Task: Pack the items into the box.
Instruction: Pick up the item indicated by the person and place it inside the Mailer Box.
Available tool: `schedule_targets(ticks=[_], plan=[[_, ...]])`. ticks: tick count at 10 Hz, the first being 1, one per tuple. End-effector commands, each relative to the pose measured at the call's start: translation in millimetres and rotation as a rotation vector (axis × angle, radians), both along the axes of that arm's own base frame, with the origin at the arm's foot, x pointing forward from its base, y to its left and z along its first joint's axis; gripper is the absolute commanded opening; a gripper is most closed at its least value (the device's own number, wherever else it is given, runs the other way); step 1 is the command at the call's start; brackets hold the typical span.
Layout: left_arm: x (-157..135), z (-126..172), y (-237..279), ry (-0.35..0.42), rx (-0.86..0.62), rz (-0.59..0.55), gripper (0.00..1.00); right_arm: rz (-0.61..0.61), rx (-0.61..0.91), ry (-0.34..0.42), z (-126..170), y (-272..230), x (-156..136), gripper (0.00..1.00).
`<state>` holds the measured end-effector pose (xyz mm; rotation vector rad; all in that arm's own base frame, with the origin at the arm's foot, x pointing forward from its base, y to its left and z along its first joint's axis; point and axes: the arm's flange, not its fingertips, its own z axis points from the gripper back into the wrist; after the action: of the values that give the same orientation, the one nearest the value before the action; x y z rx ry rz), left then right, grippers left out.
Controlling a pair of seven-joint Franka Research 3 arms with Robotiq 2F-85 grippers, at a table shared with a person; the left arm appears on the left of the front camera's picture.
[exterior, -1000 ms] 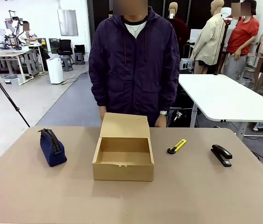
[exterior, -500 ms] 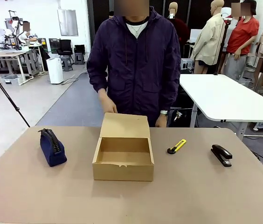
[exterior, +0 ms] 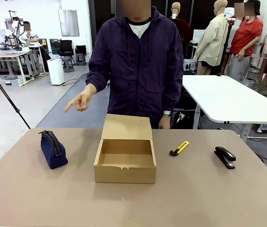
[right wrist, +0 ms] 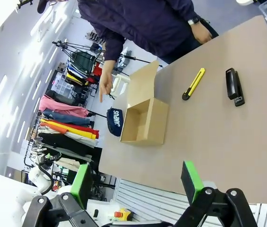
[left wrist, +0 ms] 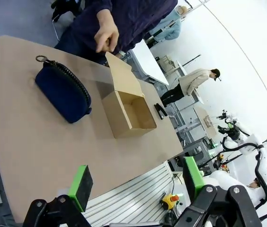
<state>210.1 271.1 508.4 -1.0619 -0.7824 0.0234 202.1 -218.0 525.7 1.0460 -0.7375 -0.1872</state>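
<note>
Your left tool [left wrist: 137, 182] and right tool [right wrist: 136, 182] are both released, and the pouch [exterior: 53, 149] lies at nine o'clock of the box [exterior: 125, 176], long axis roughly twelve to six, nearer your left arm.

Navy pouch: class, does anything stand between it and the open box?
Nothing visible does. Bare table separates the navy pouch from the box, whose lid stands open; the person's pointing hand is raised at the far edge.

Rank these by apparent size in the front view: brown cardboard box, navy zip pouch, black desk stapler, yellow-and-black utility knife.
1. brown cardboard box
2. navy zip pouch
3. black desk stapler
4. yellow-and-black utility knife, about as long as the stapler, only slimmer
</note>
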Motion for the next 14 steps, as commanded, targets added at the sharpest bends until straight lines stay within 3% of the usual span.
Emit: schedule_targets(ticks=[1,6,7,11,14], plan=[[1.3,2.0,2.1,-0.031,-0.007,-0.007,1.00,0.008,0.005,-0.038,1.9,-1.1,2.8,1.00],[1.3,2.0,2.1,-0.031,-0.007,-0.007,1.00,0.008,0.005,-0.038,1.9,-1.1,2.8,1.00],[1.3,-1.4,0.0,-0.003,-0.001,0.000,1.00,0.008,0.005,-0.038,1.9,-1.1,2.8,1.00],[85.4,90.6,-68.5,0.231,0.320,-0.250,1.00,0.008,0.005,-0.038,1.9,-1.1,2.8,1.00],[145.5,127.4,-158.6,0.468,0.474,-0.152,1.00,0.008,0.005,-0.038,1.9,-1.1,2.8,1.00]])
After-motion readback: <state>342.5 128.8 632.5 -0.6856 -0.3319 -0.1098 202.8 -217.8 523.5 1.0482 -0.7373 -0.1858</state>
